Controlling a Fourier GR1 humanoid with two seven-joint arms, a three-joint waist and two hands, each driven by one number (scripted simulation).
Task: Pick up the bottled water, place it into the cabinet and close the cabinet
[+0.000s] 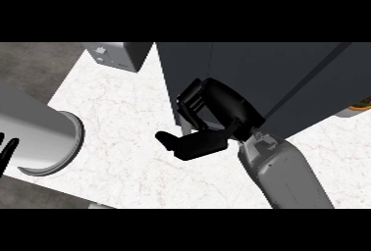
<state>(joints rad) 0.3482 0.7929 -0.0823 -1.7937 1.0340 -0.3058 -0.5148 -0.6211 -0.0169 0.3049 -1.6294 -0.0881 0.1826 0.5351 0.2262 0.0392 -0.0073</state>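
1. Now: my right hand (210,115) is up against the front of the dark cabinet (290,73), low on its near-left edge. My grey forearm comes in from the lower right of the head view.
2. Hand state: fingers curled at the cabinet face, thumb sticking out left over the white counter (138,122). I see nothing held in the curl, though the palm side is hidden from me.
3. Bottled water: not visible anywhere. It is not on the bare counter and not in my hand as far as I can see. My judgement is that it already sits inside the cabinet, but the inside is hidden, so I cannot confirm.
4. Cabinet door: a slanted dark panel runs from upper right down toward my wrist. I cannot tell whether it is shut flush or part open; the angle suggests it is not fully home.
5. Progress, as judged: pick and place likely done; closing the door is the step in hand.
6. My left hand (7,147) shows only as fingertips at the left edge, straight and resting, beside a large grey cylinder (43,132).
7. Other: a grey appliance (116,54) at the top; something orange-edged (360,104) at the far right, too cut off to name.
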